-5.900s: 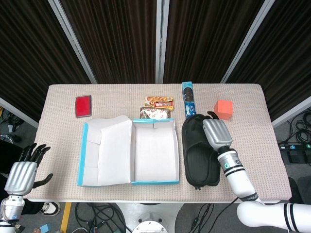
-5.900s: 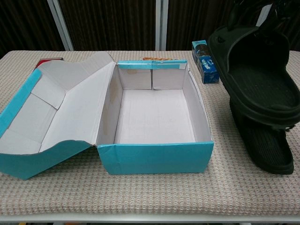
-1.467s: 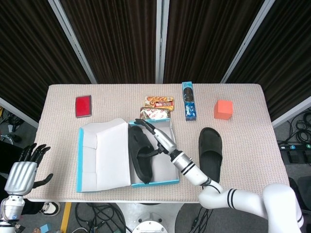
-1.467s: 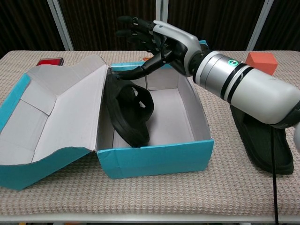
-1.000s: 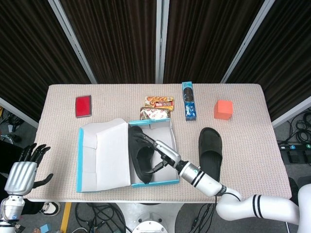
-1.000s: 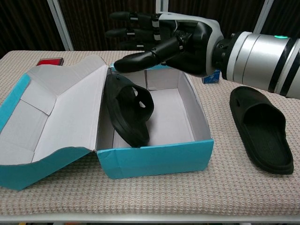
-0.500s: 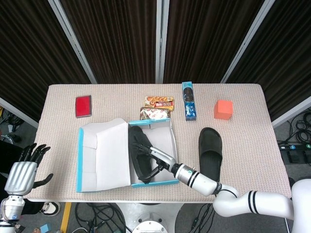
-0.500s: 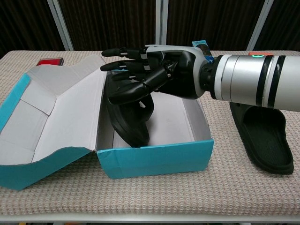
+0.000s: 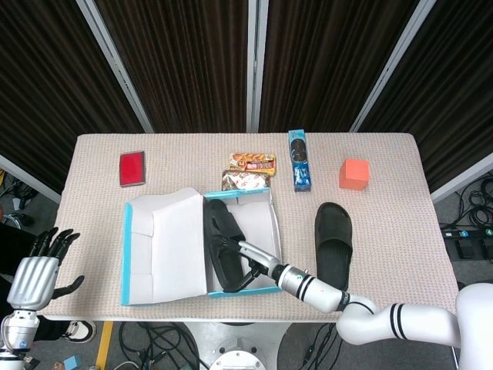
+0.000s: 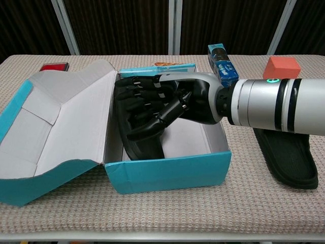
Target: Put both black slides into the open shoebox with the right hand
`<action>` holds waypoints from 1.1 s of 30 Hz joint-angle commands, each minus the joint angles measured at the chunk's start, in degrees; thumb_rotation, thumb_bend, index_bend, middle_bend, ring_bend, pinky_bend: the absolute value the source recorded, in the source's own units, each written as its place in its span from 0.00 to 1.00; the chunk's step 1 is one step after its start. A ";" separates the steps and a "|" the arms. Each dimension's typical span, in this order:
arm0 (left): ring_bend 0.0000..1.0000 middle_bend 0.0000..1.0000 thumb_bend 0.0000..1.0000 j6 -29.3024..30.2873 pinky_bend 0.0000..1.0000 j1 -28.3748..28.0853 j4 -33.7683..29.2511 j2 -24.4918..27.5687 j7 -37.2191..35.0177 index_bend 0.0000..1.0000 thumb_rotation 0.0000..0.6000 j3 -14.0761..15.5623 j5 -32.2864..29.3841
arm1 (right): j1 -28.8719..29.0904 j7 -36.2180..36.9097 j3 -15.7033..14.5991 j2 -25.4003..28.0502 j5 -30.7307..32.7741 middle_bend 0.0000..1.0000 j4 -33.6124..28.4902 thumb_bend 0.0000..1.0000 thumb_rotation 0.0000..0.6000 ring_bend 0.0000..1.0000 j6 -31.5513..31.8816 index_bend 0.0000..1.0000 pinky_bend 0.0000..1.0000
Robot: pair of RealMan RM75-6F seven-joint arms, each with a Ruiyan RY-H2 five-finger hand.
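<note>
Right hand [image 10: 162, 104] is down in the shoebox [image 10: 167, 170], fingers now pressing the first slide [image 9: 223, 247] against the box's left wall; whether it grasps or only pushes, cannot tell. Second slide [image 9: 333, 240] lies on the desk [image 9: 400, 200], so half the job remains.

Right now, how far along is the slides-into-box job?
About halfway. One black slide is already inside the open shoebox, leaning against its left wall. The right hand is down in the box with its fingers on that slide, apparently seating it. The second slide lies on the table to the right of the box, untouched. The left hand hangs off the table, holding nothing.
</note>
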 commanded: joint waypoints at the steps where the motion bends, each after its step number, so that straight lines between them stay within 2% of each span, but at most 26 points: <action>1: 0.04 0.12 0.20 0.00 0.08 0.00 0.00 0.00 0.00 0.14 1.00 0.00 0.00 | -0.13 -0.96 -0.16 -0.29 0.46 0.04 0.53 0.00 1.00 0.00 -0.12 0.00 0.10; 10: 0.04 0.12 0.19 0.00 0.08 0.00 0.00 0.00 0.00 0.14 1.00 0.00 0.00 | -1.43 1.20 1.96 1.31 -1.79 0.04 -2.51 0.00 1.00 0.00 2.16 0.00 0.09; 13: 0.04 0.12 0.19 0.00 0.08 0.00 0.00 0.00 0.00 0.14 1.00 0.00 0.00 | -2.48 2.54 2.46 3.46 -4.37 0.05 -4.91 0.00 1.00 0.00 4.43 0.00 0.09; 16: 0.04 0.12 0.19 0.00 0.08 0.00 0.00 0.00 0.00 0.14 1.00 0.00 0.00 | -3.44 0.83 2.54 6.17 -5.87 0.06 -6.20 0.00 1.00 0.00 6.65 0.00 0.10; 19: 0.04 0.12 0.19 0.00 0.08 0.00 0.00 0.00 0.00 0.14 1.00 0.00 0.00 | -4.66 -5.83 2.65 9.75 -4.23 0.08 -6.92 0.00 1.00 0.00 8.81 0.00 0.10; 21: 0.04 0.12 0.20 0.00 0.08 0.00 0.00 0.00 0.00 0.14 1.00 0.00 0.00 | -5.55 -12.84 2.65 12.34 -0.75 0.11 -7.56 0.00 1.00 0.00 10.11 0.00 0.11; 28: 0.04 0.12 0.19 0.00 0.08 0.00 0.00 0.00 0.00 0.14 1.00 0.00 0.00 | -6.90 -38.66 0.76 19.01 15.91 0.12 -10.37 0.03 1.00 0.00 15.49 0.00 0.15; 29: 0.04 0.12 0.20 -0.58 0.08 1.45 5.82 1.72 -7.27 0.14 1.00 -0.91 -4.92 | -6.75 -42.92 -0.09 19.98 18.81 0.12 -10.75 0.03 1.00 0.00 16.22 0.00 0.15; 30: 0.04 0.12 0.20 -1.51 0.08 1.06 11.26 2.64 -14.85 0.14 1.00 -1.20 -4.29 | -6.47 -46.29 -0.88 20.74 21.14 0.13 -11.05 0.03 1.00 0.00 16.60 0.00 0.16; 32: 0.04 0.12 0.20 -2.00 0.08 0.49 19.14 4.38 -25.59 0.14 1.00 -0.43 -1.13 | -5.12 -54.84 -3.18 22.71 27.72 0.14 -12.03 0.03 1.00 0.00 16.95 0.00 0.17; 33: 0.04 0.12 0.20 -1.97 0.08 0.30 21.30 4.67 -28.39 0.14 1.00 -0.20 -0.22 | -4.21 -58.72 -4.27 23.54 31.12 0.16 -12.55 0.03 1.00 0.01 17.15 0.01 0.18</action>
